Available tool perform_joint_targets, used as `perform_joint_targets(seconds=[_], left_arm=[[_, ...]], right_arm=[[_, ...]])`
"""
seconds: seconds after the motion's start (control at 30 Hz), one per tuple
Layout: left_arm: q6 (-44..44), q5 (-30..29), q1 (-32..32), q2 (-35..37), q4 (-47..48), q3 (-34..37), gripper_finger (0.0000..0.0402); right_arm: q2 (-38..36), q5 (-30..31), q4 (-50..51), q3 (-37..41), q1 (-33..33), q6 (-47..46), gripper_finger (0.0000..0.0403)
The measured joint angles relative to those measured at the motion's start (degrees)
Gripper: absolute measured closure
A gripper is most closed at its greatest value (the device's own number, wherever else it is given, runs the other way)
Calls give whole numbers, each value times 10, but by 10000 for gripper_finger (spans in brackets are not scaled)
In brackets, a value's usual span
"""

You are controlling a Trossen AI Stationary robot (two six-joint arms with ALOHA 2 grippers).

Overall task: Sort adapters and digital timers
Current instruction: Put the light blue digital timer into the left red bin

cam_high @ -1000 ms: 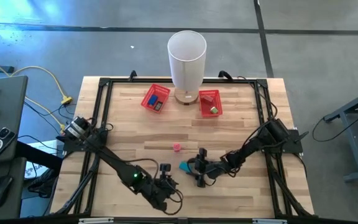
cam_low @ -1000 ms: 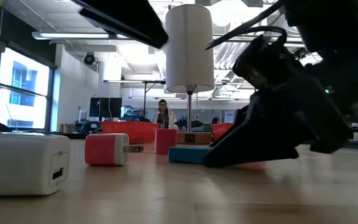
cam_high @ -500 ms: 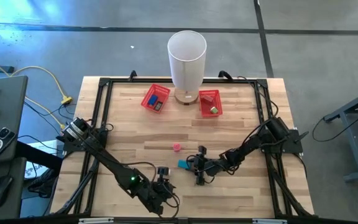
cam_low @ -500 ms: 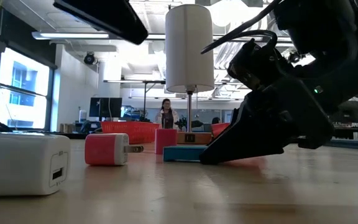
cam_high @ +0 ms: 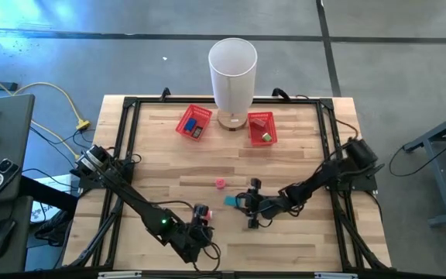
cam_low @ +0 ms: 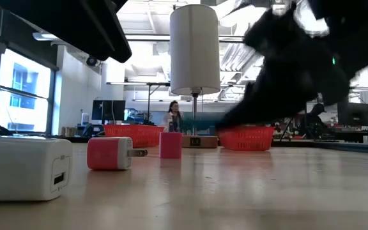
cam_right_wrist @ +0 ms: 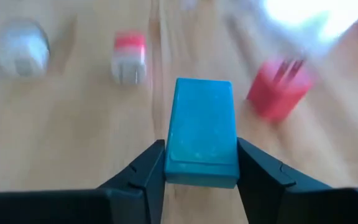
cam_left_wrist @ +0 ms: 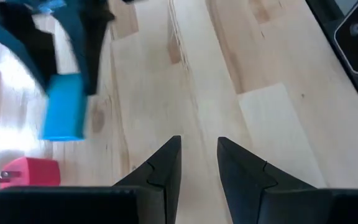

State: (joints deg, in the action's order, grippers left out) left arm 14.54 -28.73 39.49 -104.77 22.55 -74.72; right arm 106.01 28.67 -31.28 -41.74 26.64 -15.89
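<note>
Left hand [cam_high: 200,232]: waited at the near edge of the bench [cam_high: 300,147], its fingers narrowly parted around nothing, pointing past the blue block.
Right hand [cam_high: 242,203]: clenched on the blue block [cam_right_wrist: 201,130], carrying it clear of the bench just right of centre.
Block's axis: its long side ran straight out from between the fingers, along the hand's own line, its free end pointing away from the wrist.
Loose adapters: a pink adapter [cam_high: 221,184] lay just beyond the block; a white adapter [cam_low: 24,167] sat nearest the low camera.
Far bins: the left red basket [cam_high: 194,122] and right red basket [cam_high: 261,129] stood well apart from the hand, flanking a white lamp [cam_high: 233,74]; the right arm seemed the nearer to both.
</note>
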Motion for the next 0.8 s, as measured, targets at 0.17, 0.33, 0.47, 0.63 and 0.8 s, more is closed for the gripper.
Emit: perform_joint_targets(seconds=[0.17, 0.33, 0.47, 0.63, 0.8], left_arm=[[-27, 0, -12, 0, 1, 0, 305], [-44, 22, -37, 0, 4, 0, 305], [-13, 51, -52, 0, 22, 0, 305], [27, 107, -77, 0, 56, 0, 301], [0, 126, -99, 0, 70, 0, 256]], right_arm=[[-31, 38, 28, 0, 15, 6, 258], [-34, 62, 27, -1, 25, 41, 258], [-34, 64, 28, -1, 21, 43, 258], [-34, 60, 28, -1, 17, 52, 258], [-35, 56, 36, -1, 5, 52, 258]])
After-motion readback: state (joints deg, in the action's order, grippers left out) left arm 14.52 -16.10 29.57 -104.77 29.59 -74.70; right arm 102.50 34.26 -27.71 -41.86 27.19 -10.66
